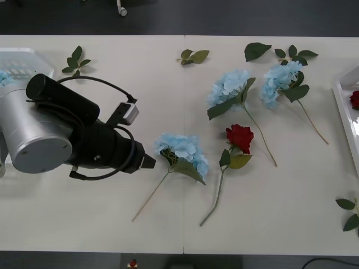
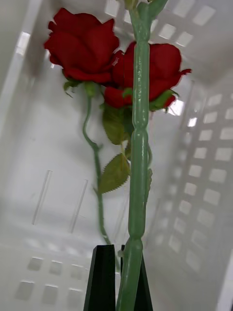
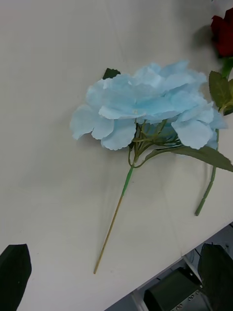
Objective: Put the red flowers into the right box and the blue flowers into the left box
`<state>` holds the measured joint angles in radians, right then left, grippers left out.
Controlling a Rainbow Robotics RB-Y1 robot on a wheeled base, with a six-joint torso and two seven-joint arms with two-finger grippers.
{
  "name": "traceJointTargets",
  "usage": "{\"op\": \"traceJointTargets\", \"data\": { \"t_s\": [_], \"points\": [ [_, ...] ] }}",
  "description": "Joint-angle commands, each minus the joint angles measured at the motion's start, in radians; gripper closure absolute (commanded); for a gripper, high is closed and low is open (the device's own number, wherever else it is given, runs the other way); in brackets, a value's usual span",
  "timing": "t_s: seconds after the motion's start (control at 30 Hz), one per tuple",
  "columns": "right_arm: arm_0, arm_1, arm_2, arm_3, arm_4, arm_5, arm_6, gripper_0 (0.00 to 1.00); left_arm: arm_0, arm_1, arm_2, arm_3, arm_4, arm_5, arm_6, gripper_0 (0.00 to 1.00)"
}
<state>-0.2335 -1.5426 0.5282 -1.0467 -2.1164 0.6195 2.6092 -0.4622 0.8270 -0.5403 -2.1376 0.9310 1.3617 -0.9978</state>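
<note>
A blue flower (image 1: pixel 182 150) lies on the table in front of my left gripper (image 1: pixel 147 162). In the left wrist view the same blue flower (image 3: pixel 145 107) lies just beyond my left gripper (image 3: pixel 116 277), which is open with nothing between its fingers. Two more blue flowers (image 1: pixel 229 87) (image 1: pixel 280 78) and a red flower (image 1: pixel 240 137) lie farther right. My right gripper (image 2: pixel 121 284) is shut on the green stem of a red flower (image 2: pixel 155 68) held inside the right box (image 2: pixel 204 160), above two other red flowers (image 2: pixel 82 43) lying there. The left box (image 1: pixel 19 59) stands at the back left.
Loose green leaf sprigs (image 1: pixel 76 60) (image 1: pixel 193 56) (image 1: pixel 258 51) (image 1: pixel 350 213) lie about the table. The right box (image 1: pixel 343 106) stands at the right edge with red blooms (image 1: pixel 354 100) in it. My left arm (image 1: pixel 50 131) covers the table's left side.
</note>
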Motion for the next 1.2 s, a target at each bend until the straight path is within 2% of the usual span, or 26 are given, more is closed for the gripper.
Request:
{"op": "traceJointTargets", "data": {
  "t_s": [0.03, 0.23, 0.47, 0.53, 0.57, 0.63, 0.7, 0.77, 0.93, 1.2],
  "points": [
    [-0.012, 0.021, -0.014, 0.057, 0.061, -0.038, 0.038, 1.0, -0.052, 0.014, -0.076, -0.034, -0.084, -0.007, 0.14, 0.0],
    [-0.012, 0.084, -0.014, 0.106, 0.128, -0.116, 0.037, 1.0, -0.113, 0.012, -0.231, -0.01, -0.205, -0.027, 0.249, 0.0],
    [-0.015, 0.137, -0.014, 0.175, 0.165, -0.176, 0.042, 1.0, -0.181, 0.014, -0.379, 0.061, -0.254, -0.098, 0.274, 0.0],
    [-0.015, 0.147, -0.014, 0.182, 0.17, -0.191, 0.046, 0.87, -0.201, 0.011, -0.418, 0.088, -0.268, -0.13, 0.274, 0.0],
    [-0.015, 0.15, -0.014, 0.182, 0.173, -0.191, 0.048, 0.74, -0.211, 0.008, -0.438, 0.105, -0.279, -0.151, 0.269, 0.0],
    [-0.015, 0.151, -0.014, 0.182, 0.177, -0.191, 0.054, 0.54, -0.231, 0.008, -0.483, 0.127, -0.304, -0.179, 0.265, 0.0],
    [-0.015, 0.151, -0.014, 0.179, 0.18, -0.188, 0.06, 0.39, -0.254, 0.008, -0.532, 0.142, -0.327, -0.204, 0.268, 0.0],
    [-0.02, 0.151, -0.016, 0.177, 0.182, -0.175, 0.066, 0.3, -0.273, 0.006, -0.564, 0.156, -0.337, -0.219, 0.268, 0.0],
    [-0.058, 0.15, -0.024, 0.169, 0.185, -0.098, 0.08, 0.23, -0.297, 0.001, -0.609, 0.165, -0.356, -0.223, 0.265, 0.0],
    [-0.191, 0.145, -0.065, 0.097, 0.283, 0.121, 0.068, 0.22, -0.309, -0.034, -0.641, 0.186, -0.363, -0.222, 0.261, 0.0]
  ]
}}
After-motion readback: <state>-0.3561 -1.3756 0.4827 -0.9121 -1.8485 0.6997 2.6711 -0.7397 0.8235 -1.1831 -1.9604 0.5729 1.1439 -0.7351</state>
